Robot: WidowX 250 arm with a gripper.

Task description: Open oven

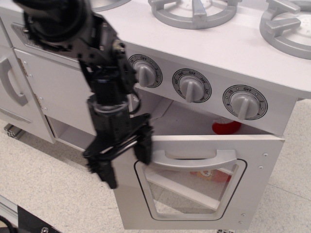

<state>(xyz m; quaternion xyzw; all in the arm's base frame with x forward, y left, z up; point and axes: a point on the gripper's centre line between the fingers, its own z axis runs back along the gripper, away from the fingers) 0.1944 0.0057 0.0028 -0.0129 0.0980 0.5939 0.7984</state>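
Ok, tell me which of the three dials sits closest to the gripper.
The leftmost dial, just above the gripper and beside the arm. The middle dial and the right dial sit farther along the panel, over the open oven door.

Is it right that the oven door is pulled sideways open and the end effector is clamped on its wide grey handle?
Not quite. In the observation.image view the oven door is pulled sideways open, but the end effector is not on the handle; it is at the door's left edge, fingers spread, holding nothing.
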